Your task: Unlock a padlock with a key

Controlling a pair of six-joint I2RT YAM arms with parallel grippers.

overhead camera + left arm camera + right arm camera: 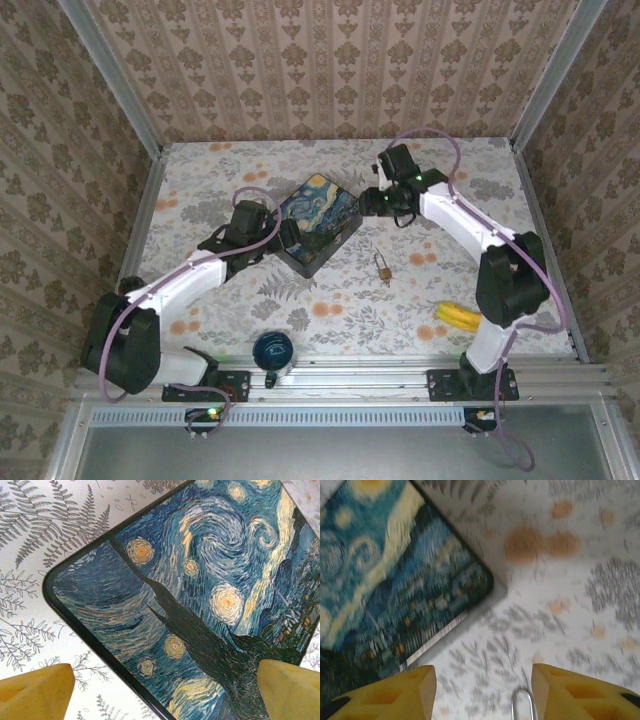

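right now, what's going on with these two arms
Two arms are at an unlocking job. The padlock lies alone on the table, clear of both. The left fingers hover open over the Starry Night tin; the right fingers are open above the table just off the tin's corner.

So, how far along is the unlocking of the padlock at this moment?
Nothing looks done yet: the padlock lies untouched on the table. In hand: nothing. The left tool is open above the painted tin, and the right tool is open beside its corner. Left to do: find and grasp the key, insert it, turn it.
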